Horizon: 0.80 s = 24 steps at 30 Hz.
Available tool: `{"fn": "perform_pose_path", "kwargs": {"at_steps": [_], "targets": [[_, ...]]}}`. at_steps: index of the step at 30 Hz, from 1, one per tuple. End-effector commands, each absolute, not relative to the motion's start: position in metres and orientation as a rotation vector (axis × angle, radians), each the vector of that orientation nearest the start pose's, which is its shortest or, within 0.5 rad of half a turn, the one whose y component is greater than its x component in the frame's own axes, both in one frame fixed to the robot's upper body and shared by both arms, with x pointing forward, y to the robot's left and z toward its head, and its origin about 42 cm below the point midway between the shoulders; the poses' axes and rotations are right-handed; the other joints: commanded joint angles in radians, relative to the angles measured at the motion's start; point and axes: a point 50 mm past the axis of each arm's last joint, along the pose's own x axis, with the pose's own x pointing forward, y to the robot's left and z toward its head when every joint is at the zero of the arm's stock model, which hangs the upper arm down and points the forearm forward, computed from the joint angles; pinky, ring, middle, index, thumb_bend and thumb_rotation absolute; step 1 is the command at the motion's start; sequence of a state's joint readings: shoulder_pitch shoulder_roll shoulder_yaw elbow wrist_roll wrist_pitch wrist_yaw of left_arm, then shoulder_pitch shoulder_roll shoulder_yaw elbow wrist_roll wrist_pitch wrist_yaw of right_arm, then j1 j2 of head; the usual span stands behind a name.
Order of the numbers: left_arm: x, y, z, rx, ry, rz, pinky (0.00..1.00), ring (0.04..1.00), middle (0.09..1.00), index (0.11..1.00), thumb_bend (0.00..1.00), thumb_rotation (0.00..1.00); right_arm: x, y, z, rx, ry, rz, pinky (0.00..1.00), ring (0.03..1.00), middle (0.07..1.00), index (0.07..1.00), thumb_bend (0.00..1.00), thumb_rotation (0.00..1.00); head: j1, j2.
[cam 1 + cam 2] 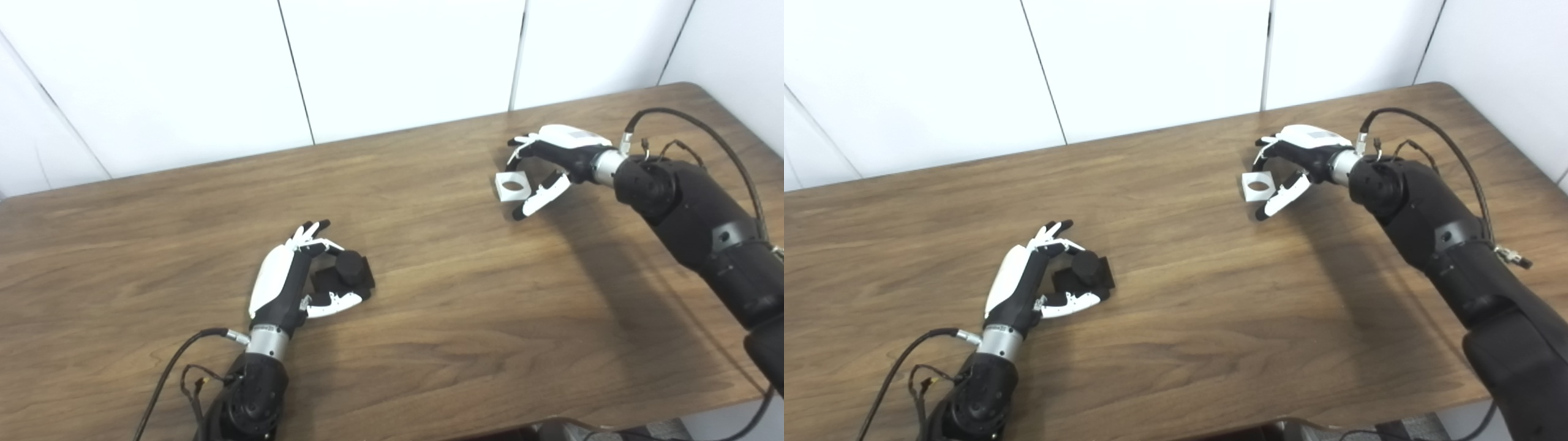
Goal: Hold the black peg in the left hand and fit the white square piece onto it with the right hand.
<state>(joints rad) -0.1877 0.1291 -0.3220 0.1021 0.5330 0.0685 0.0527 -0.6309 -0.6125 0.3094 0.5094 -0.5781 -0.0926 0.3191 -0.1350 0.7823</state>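
The black peg with a round post on a square base (346, 274) is at the near left of the brown wood-grain surface (429, 318). The left hand (294, 278) is curled round it: fingers (309, 236) arch over the far side and the thumb lies along the near edge of the base. The grip is not yet closed, and whether the peg is lifted clear of the surface cannot be told.

The white square piece with a round centre hole (1257, 185) is at the far right, well apart from the peg. The right hand (1289, 168) is around it, with fingers above and thumb below and beside its right edge. Whether the grasp is fully closed, or whether the piece rests on the surface, cannot be told.

Handling assessment:
- Both parts appear rigid, small and light, probably moulded or printed plastic. Little grip force should be needed.
- The smooth faces are likely slippery. A pinch across two opposite outer edges of the white piece is advisable, leaving the hole unobstructed.
- The peg is best held by its square base, so that the post stands free to receive the piece.
- A close fit is probable. Any tilt between hole and post may cause jamming, so the two axes need aligning before pressing.
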Motion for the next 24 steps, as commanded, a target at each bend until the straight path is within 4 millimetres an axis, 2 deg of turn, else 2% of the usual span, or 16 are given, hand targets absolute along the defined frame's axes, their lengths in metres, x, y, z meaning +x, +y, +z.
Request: {"fn": "perform_pose_path", "kwargs": {"at_steps": [1, 11, 24], "targets": [[0.329, 0.167, 0.099, 0.777, -0.036, -0.246, 1.0, 1.0, 0.943, 0.492, 0.52, 0.09, 0.471, -0.343, 0.214, -1.304, -0.006, 0.37, 0.98, 0.99, 0.951, 0.745, 0.83, 0.43, 0.002, 0.001], [0.328, 0.169, 0.101, 0.774, -0.029, -0.239, 1.0, 1.0, 0.946, 0.492, 0.52, 0.09, 0.476, -0.336, 0.211, -1.285, -0.046, 0.329, 0.99, 0.971, 0.926, 0.696, 0.78, 0.35, 0.005, 0.004], [0.328, 0.175, 0.102, 0.774, -0.033, -0.236, 1.0, 1.0, 0.943, 0.492, 0.52, 0.09, 0.476, -0.345, 0.226, -1.326, -0.07, 0.356, 0.98, 0.947, 0.913, 0.698, 0.8, 0.28, 0.0, 0.008]]}}
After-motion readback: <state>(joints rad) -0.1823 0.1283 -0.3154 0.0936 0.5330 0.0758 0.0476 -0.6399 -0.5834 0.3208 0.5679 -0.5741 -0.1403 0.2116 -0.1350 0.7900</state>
